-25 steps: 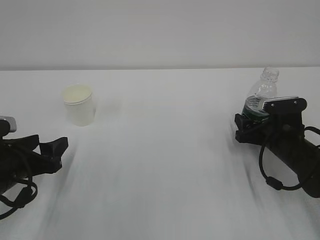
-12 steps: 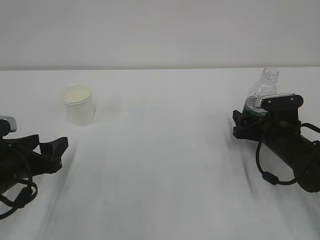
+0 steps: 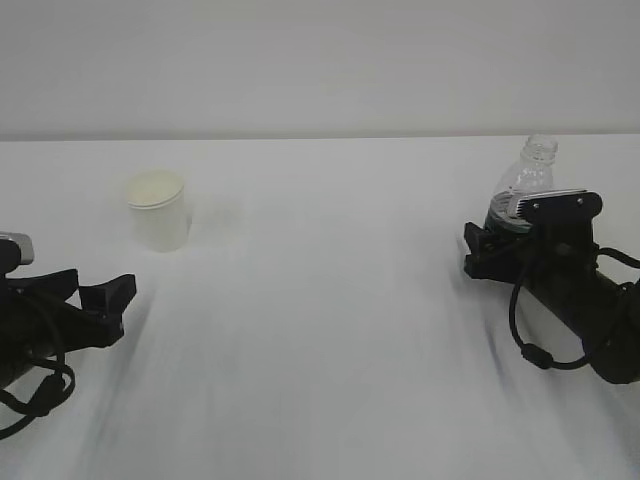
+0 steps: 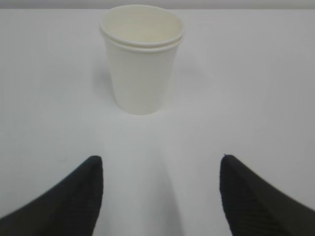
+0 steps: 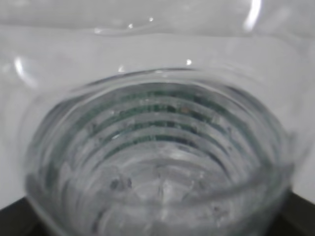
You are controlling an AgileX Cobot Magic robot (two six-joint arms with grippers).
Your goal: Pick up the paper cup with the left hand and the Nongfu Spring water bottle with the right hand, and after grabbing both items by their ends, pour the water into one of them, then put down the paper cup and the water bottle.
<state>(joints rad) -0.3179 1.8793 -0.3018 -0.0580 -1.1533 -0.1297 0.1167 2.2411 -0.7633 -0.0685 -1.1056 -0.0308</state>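
The black right gripper with its grey-silver plate point(image 3: 480, 250) sits low on the white table point(image 3: 330, 330) near the right edge, its jaws spread wide around the base of the small clear ribbed plastic bottle with a dark green label point(image 3: 524, 185). The right wrist view is filled by the bottle's ribbed wall point(image 5: 157, 147), so close that it is blurred; whether the pads touch it cannot be told. The bottle stands upright, uncapped, towards the far right corner; any water inside cannot be made out.

Near the left edge, the black left gripper trailing looped cables point(image 3: 105, 300) rests with its jaws apart and nothing between them. The left wrist view shows two dark fingertips point(image 4: 78, 196) aimed at the small white tapered paper cup with a rolled rim and cream inside point(image 4: 141, 59), which stands upright and well clear of them, towards the far left of the table point(image 3: 158, 210).

The task appears to be at its opening stage, the pick-up of both items, with the right side the further along. The next move probably calls for the right jaws to close on the bottle's lower end, and for the left gripper to advance until the cup sits between its fingers, then close gently enough not to crush the paper wall.
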